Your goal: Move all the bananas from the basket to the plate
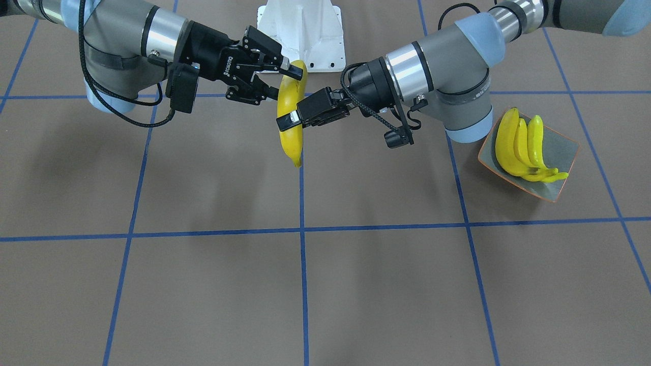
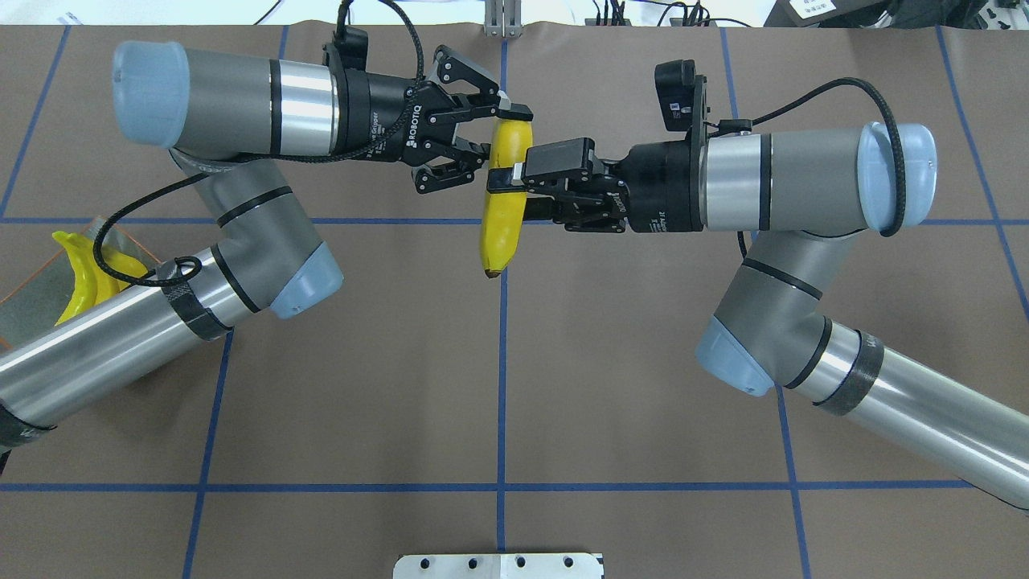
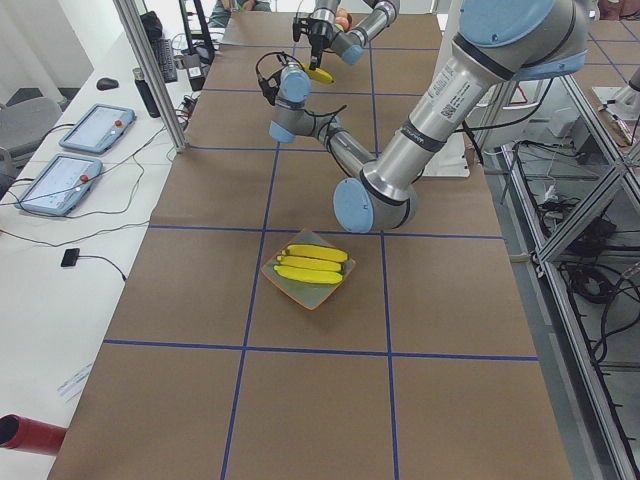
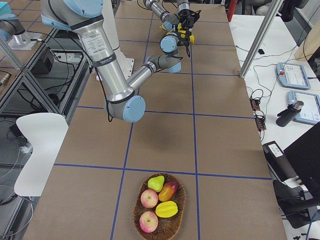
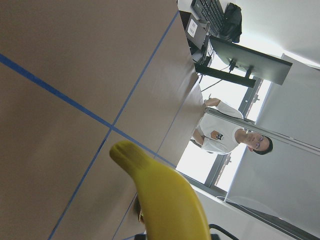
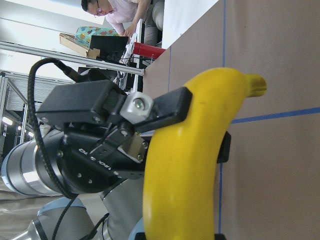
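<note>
One yellow banana (image 1: 290, 140) hangs in the air over the table's middle, between both grippers; it also shows in the overhead view (image 2: 498, 233). My left gripper (image 2: 498, 133) is shut on it near the stem end, and the right wrist view shows a finger (image 6: 165, 107) on each side of the banana (image 6: 185, 175). My right gripper (image 2: 510, 175) is opening around its middle. Three more bananas (image 1: 519, 145) lie side by side on the grey-green plate (image 1: 562, 147) with its orange rim, on my left side.
A wicker basket (image 4: 159, 202) at the table's right end holds apples, a pear and other fruit, with no banana showing in it. The white robot base (image 1: 300, 30) stands behind the grippers. My left forearm (image 2: 120, 338) passes over part of the plate (image 2: 32, 297).
</note>
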